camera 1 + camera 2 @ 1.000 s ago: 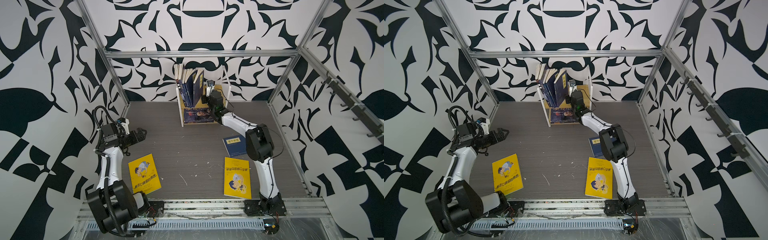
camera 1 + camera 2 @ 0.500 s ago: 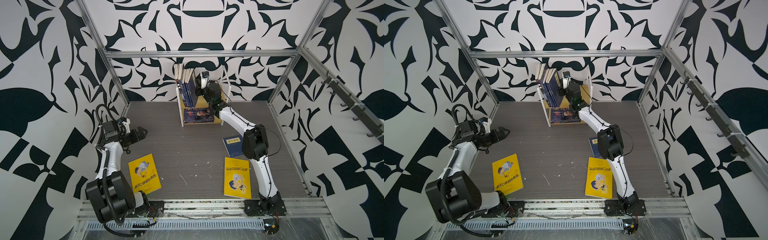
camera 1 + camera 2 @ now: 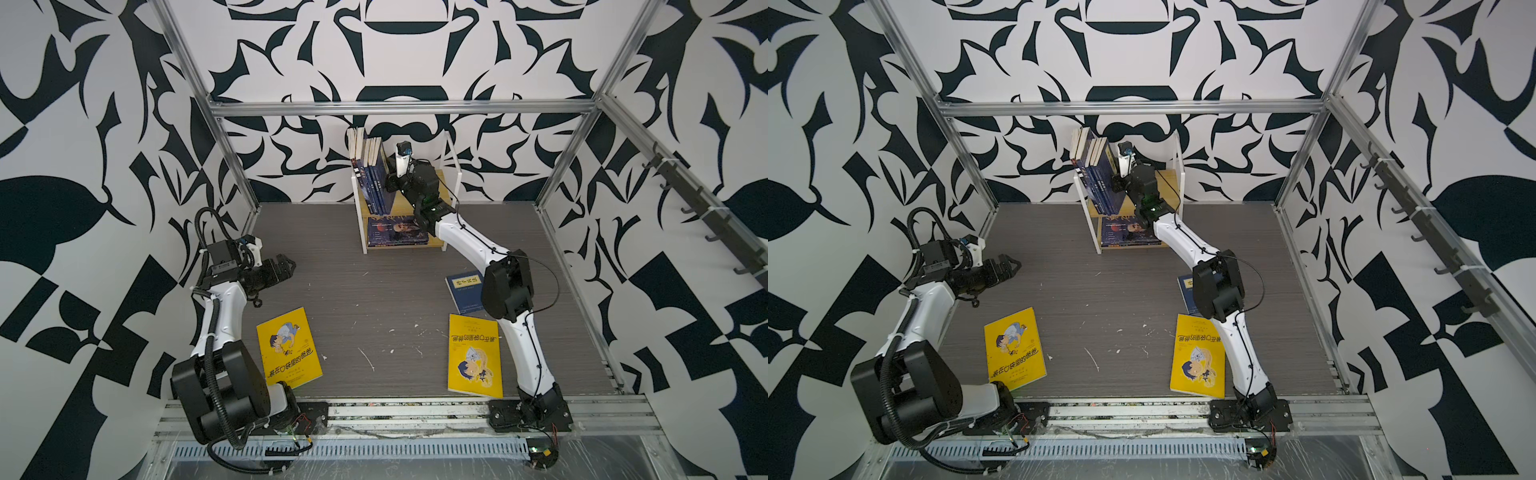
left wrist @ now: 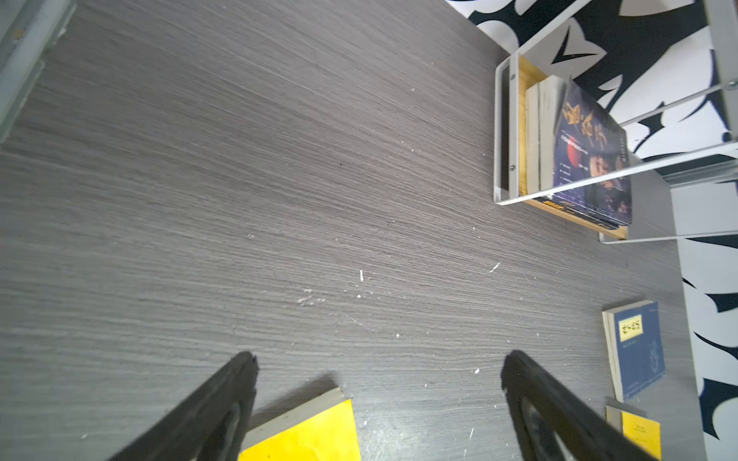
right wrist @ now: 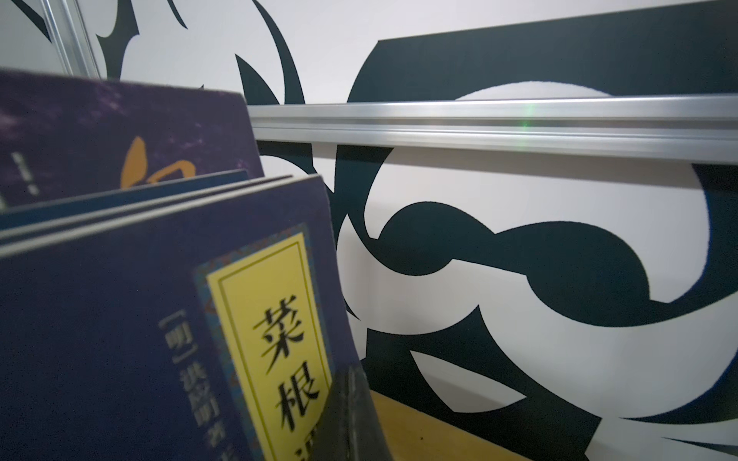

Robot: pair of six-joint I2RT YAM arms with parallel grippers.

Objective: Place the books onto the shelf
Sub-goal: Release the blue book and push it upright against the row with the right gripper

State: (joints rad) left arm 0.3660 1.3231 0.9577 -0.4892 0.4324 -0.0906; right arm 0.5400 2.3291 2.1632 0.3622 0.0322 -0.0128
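The shelf [image 3: 444, 189] stands at the back wall, seen in both top views. Several books [image 3: 371, 176] stand at the left end of its upper board. My right gripper [image 3: 390, 183] is shut, its side pressed against the outermost navy book [image 5: 159, 339] with a yellow label, and nothing is between its fingers [image 5: 351, 419]. A dark portrait book [image 3: 397, 232] lies on the lower board. On the table lie a navy book [image 3: 463, 291] and two yellow books [image 3: 289, 349] [image 3: 473, 357]. My left gripper [image 4: 379, 359] hovers open and empty above the bare table behind the left yellow book [image 4: 307, 435].
Metal frame posts [image 3: 232, 158] and patterned walls close in the table on three sides. The right part of the shelf's upper board [image 5: 419, 431] is bare wood. White scuffs [image 3: 365, 357] mark the dark tabletop between the yellow books.
My right gripper rose a little higher above the shelf's upper board and pushed the leaning books upright toward the left end. My left arm shifted only slightly.
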